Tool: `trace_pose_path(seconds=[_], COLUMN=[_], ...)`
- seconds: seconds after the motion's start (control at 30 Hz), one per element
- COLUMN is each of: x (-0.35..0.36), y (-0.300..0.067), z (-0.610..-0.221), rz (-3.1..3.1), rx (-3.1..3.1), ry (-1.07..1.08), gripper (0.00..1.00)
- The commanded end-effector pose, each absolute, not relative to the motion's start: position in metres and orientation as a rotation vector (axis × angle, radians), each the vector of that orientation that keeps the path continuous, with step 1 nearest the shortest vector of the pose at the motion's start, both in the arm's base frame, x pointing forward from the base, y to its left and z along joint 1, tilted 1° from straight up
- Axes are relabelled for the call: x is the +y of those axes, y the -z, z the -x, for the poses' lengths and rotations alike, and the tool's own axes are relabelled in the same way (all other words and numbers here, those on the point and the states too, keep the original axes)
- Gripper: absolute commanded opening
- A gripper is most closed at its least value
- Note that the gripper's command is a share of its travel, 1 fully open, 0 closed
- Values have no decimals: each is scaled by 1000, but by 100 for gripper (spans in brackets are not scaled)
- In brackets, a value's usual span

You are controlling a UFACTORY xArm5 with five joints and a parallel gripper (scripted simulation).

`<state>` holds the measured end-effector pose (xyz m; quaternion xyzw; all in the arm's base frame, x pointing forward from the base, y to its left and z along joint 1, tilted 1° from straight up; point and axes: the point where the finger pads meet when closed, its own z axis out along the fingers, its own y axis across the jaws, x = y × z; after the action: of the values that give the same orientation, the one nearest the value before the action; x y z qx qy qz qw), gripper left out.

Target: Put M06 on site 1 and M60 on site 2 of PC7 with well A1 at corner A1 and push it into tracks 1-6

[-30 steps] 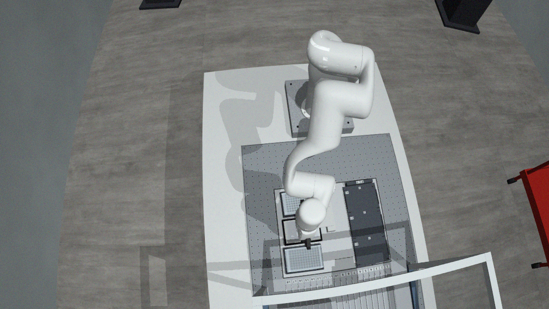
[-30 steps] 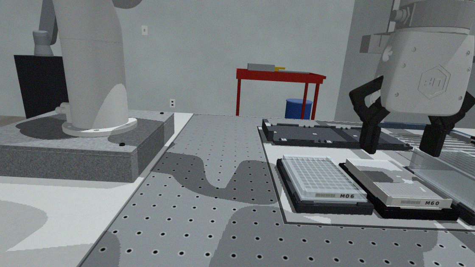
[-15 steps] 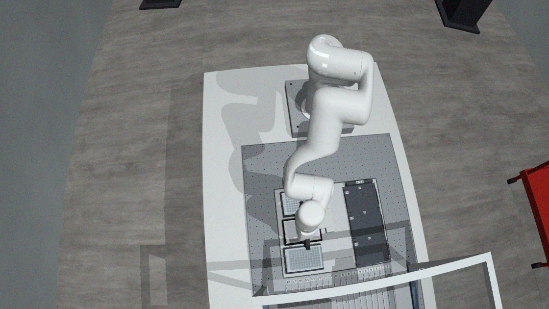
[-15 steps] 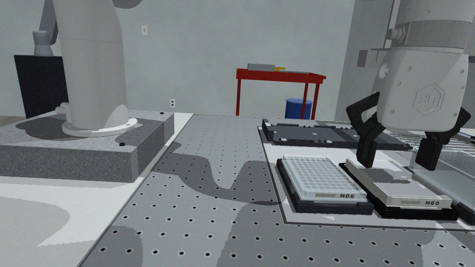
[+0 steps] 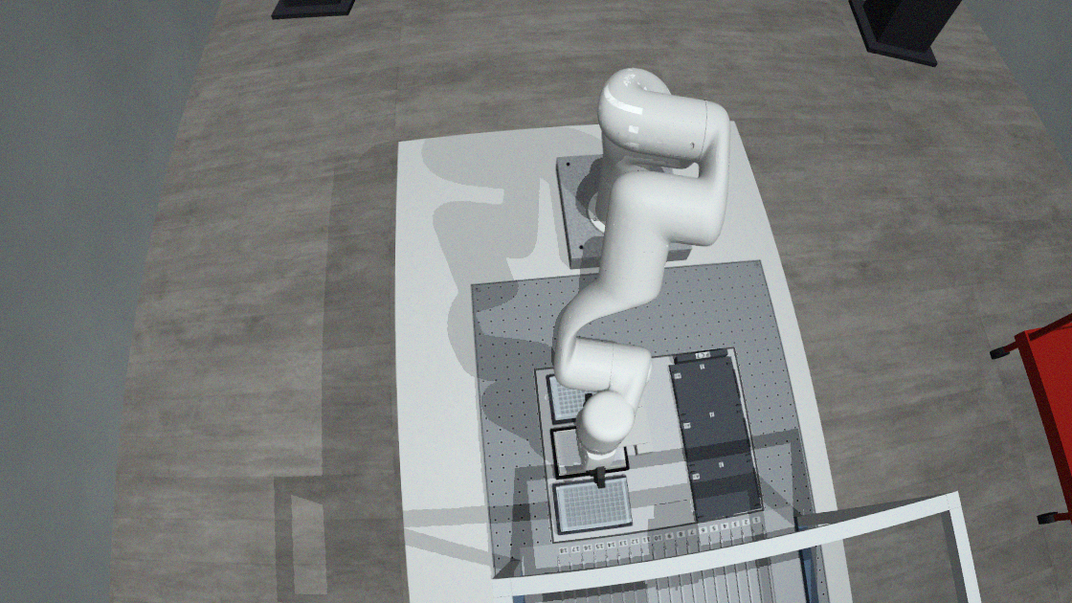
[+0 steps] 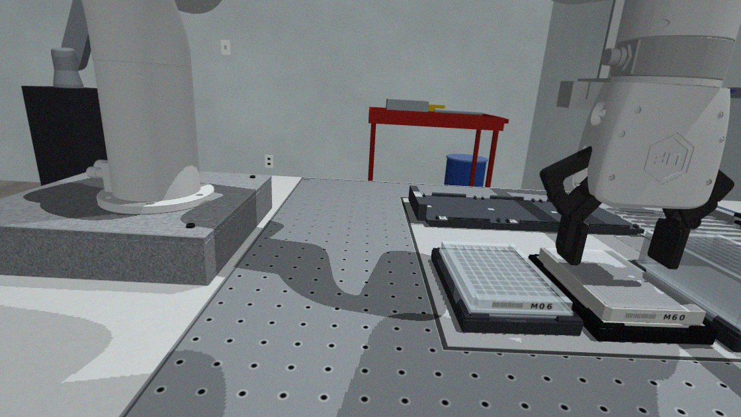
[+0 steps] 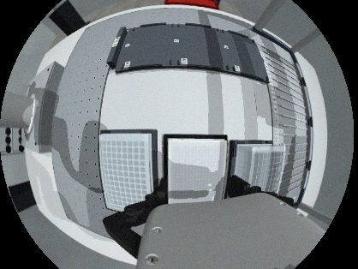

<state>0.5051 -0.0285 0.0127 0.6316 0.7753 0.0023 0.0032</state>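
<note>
My gripper is open and empty over the white plate M60, fingertips near plate height toward its two long sides. M60 sits in nest S2. The clear plate M06 sits in S1, and the deep-well block M09 in S3. The dark carrier PC7 lies on the apron with its three sites bare, its far end by the track numbers. The arm hides part of S1 and S2 in the top view.
The rails lie beyond the apron's numbered edge, under a white frame. The pale apron separates the nests from PC7. The neighbouring plates stand close on both sides of M60. The lamp is not visible.
</note>
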Motion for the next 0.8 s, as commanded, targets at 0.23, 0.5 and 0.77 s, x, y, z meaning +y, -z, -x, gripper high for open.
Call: trace_pose_path(seconds=[0.23, 0.5, 0.77], x=[-29, -29, -29], y=[-7, -3, 2], z=[-506, -507, -507], rz=[-1978, -1978, -1978], rx=[2429, 2429, 2429], ry=[-10, -10, -10], gripper=[100, 100, 100])
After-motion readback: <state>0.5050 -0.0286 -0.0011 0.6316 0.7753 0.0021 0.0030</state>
